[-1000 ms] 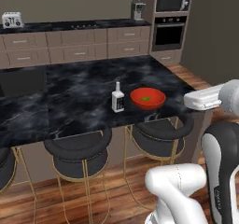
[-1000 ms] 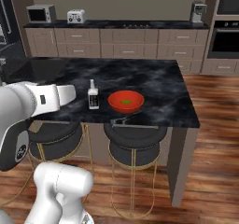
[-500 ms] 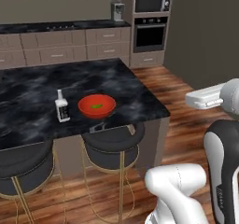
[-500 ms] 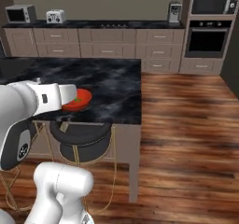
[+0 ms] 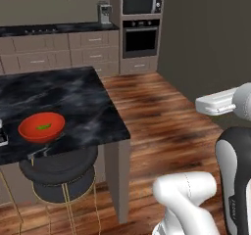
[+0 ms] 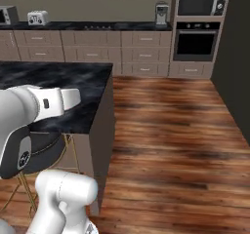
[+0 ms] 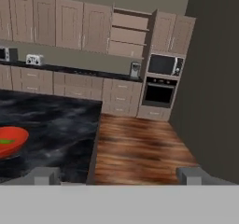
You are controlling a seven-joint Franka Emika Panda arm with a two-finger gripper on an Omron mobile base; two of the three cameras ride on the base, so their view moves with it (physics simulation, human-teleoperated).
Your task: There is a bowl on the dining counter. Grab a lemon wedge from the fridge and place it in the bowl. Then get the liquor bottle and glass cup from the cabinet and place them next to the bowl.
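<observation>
A red bowl (image 5: 41,126) stands on the dark marble dining counter (image 5: 83,102), near its front edge. A green lemon wedge (image 5: 44,127) lies inside it. The liquor bottle (image 5: 2,137) is cut off by the left edge of the left base view, just left of the bowl. In the hand view the bowl (image 7: 9,141) sits at the far left. My gripper (image 7: 117,176) is open and empty, held in the air off the counter's right end and away from the bowl. The glass cup is out of view.
Black stools (image 5: 56,168) stand under the counter's front edge. A wood floor (image 6: 171,130) opens to the right. The back wall holds a built-in oven (image 6: 195,45), a microwave (image 6: 201,1), a coffee machine (image 6: 161,12), a toaster (image 6: 36,17) and upper cabinets (image 7: 60,27). A tall dark panel (image 5: 211,33) rises at the right.
Both base views have swung to the right, so the camera moved: counter, bowl and bottle slid left in the picture. The gripper stays open and empty.
</observation>
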